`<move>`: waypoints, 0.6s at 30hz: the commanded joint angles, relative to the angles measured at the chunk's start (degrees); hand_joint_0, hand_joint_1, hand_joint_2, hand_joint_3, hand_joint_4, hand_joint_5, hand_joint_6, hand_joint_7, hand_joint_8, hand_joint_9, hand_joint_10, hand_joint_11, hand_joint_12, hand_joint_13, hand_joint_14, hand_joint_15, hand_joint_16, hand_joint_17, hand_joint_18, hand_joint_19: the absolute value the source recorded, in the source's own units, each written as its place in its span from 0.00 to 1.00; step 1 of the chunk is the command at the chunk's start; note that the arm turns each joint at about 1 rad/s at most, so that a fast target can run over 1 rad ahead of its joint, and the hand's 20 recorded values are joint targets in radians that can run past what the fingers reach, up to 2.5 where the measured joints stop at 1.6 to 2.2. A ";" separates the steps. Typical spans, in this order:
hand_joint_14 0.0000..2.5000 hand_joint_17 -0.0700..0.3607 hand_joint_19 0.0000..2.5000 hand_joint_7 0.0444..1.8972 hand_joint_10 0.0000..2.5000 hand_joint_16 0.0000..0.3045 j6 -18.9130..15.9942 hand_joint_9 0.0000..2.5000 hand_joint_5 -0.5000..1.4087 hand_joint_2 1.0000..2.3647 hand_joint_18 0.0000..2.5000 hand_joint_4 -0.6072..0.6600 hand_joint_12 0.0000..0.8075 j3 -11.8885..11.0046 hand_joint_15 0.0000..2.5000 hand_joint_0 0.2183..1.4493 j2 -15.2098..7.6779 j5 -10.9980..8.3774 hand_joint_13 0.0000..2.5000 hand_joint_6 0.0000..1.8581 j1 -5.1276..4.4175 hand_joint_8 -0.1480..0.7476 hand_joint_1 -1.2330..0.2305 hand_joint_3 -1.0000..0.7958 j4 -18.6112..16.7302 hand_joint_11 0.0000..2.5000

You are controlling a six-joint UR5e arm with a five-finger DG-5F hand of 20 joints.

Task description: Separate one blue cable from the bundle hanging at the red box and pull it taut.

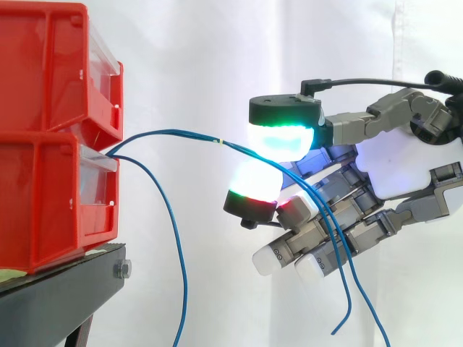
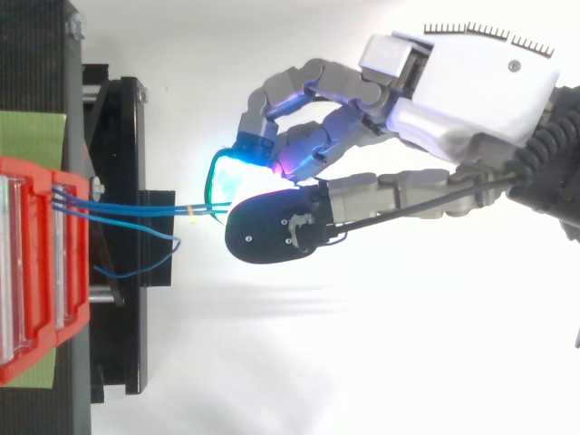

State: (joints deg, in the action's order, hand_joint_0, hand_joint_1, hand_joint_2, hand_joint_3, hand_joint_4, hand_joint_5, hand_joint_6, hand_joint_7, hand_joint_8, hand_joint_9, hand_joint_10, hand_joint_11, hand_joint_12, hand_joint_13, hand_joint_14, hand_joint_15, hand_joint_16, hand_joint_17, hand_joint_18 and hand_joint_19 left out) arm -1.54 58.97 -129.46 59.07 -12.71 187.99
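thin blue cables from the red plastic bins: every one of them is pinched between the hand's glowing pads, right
Not every one. In the side view, one thin blue cable drops down from the red plastic bins and hangs free of the hand. The other blue cables do run from the bins to the hand and are pinched between its glowing pads.

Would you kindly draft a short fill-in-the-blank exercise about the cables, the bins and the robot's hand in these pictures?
1. The blue cables come out at the stacked ___ bins.
2. The hand, reaching in from the side view's ___ edge, pinches them between two glowing pads.
3. The bins rest on a ___ stand.
4. One loose cable hangs ___ beside the stand, apart from the hand.

Missing words: red; right; black; down.
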 commanded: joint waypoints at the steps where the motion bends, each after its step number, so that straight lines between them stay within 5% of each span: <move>1: 0.01 0.35 0.20 0.51 0.01 0.12 -0.13 0.37 0.14 0.02 0.24 0.54 0.30 0.00 0.14 0.39 0.00 -0.01 0.22 0.48 0.06 0.48 0.32 0.43 0.01 0.53; 5: 0.01 0.35 0.20 0.50 0.01 0.12 -0.22 0.37 0.13 0.02 0.23 0.55 0.31 0.00 0.14 0.40 0.00 -0.01 0.22 0.48 -0.03 0.48 0.32 0.49 0.01 0.53; 18: 0.01 0.35 0.19 0.48 0.01 0.12 -0.66 0.35 0.13 0.00 0.23 0.56 0.32 0.00 0.15 0.46 0.00 -0.09 0.23 0.47 0.06 0.47 0.27 0.31 0.01 0.52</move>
State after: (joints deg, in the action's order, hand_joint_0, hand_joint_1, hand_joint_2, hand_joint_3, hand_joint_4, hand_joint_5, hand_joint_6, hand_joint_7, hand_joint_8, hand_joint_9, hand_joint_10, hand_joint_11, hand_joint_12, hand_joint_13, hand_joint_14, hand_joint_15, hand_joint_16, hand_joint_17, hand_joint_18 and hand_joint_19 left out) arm -2.15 58.97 -129.46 58.98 -12.66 188.02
